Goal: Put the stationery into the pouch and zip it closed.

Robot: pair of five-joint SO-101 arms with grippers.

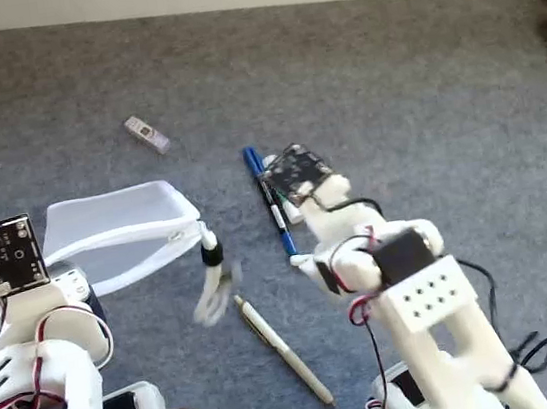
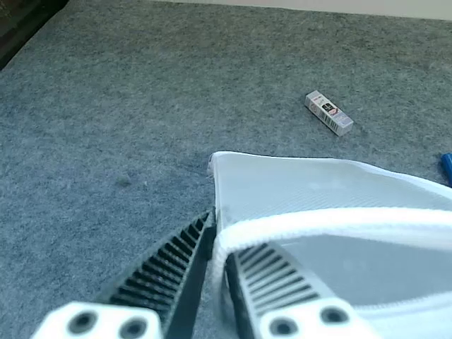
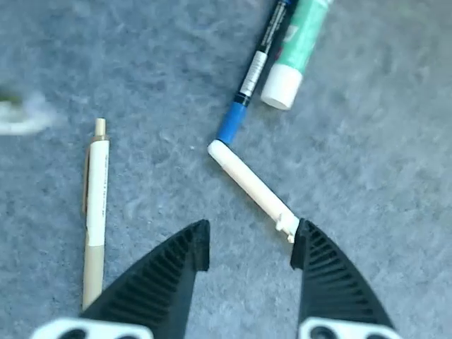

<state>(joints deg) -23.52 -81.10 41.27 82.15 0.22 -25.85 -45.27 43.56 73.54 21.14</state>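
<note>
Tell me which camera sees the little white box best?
The left wrist view: the little white box lies whole on the carpet beyond the pouch, its label visible. The high view shows it from farther off, with less detail.

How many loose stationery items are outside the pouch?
5: small box beyond the pouch; blue pen, green glue stick and white stick by the right gripper; beige pen a little aside from those three. Others could be hidden inside the pouch.

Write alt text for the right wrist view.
The right hand, open, hangs over grey carpet, a white stick lying ahead of it. Farther off lie a blue marker and a green tube; a beige pen lies apart.
</note>
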